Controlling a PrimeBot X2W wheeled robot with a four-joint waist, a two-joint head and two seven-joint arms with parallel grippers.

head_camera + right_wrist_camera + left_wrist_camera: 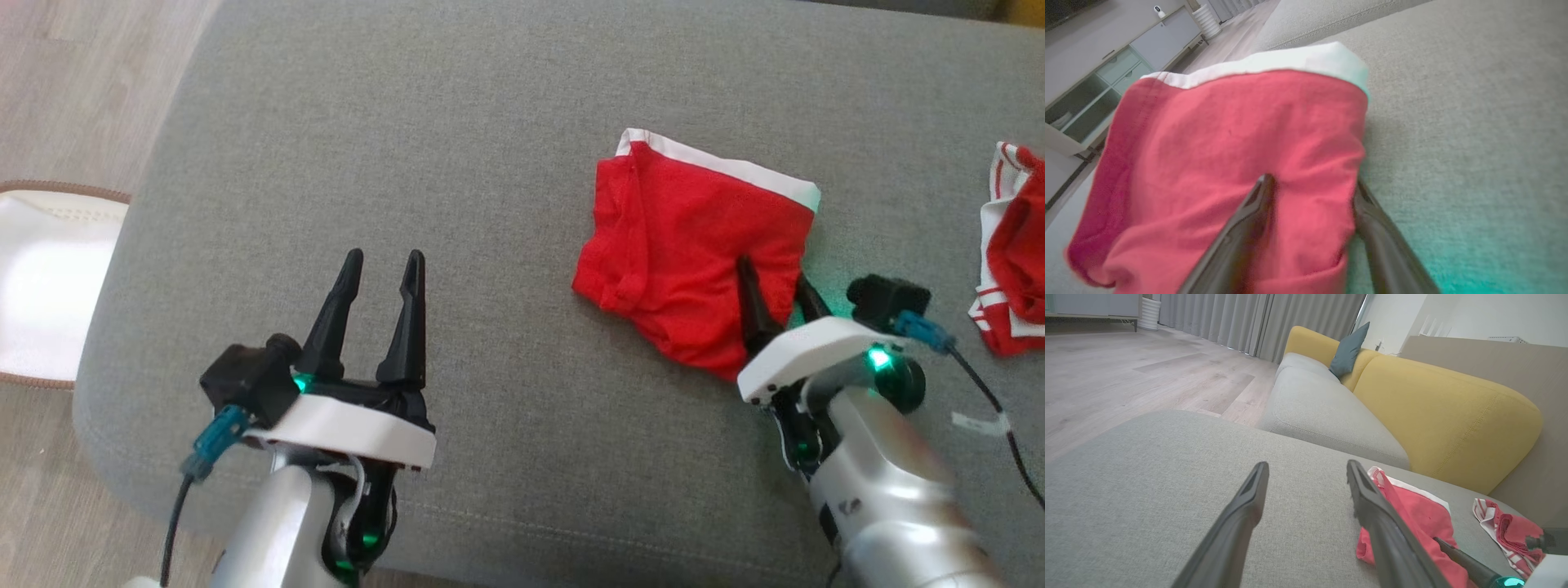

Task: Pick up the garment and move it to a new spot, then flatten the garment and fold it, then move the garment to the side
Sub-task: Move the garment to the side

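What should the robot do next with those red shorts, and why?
Probably shut the right gripper. Its open fingers straddle the edge of the shorts, one on the cloth, one beside it on the cushion, so closing should pinch that edge. The shorts look folded, so moving them aside seems next.

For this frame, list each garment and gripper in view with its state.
Red garment with white waistband: folded over, lying on the grey fabric cushion.
Red-and-white striped garment: crumpled, at the cushion's right.
Left gripper: open, empty, over bare cushion.
Right gripper: open, fingers straddling the red garment's near edge.
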